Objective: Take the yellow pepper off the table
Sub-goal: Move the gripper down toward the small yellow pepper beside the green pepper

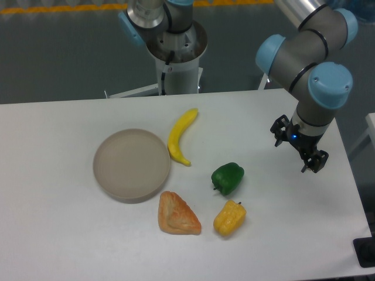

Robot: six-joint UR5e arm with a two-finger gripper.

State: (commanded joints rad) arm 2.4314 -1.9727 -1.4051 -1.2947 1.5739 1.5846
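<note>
The yellow pepper (229,218) lies on the white table (53,234) near its front edge, lumpy and golden, with a short dark stem at its upper right. It rests just below a green pepper (227,178). My gripper (297,146) hangs over the right side of the table, well up and to the right of the yellow pepper and apart from it. Its two black fingers stand spread, one at the upper left and one at the lower right, with nothing between them.
A round beige plate (132,164) sits left of centre. A curved yellow banana (181,143) lies beside its right rim. An orange-brown triangular pastry (177,215) lies just left of the yellow pepper. The robot base (176,52) stands behind the table's far edge.
</note>
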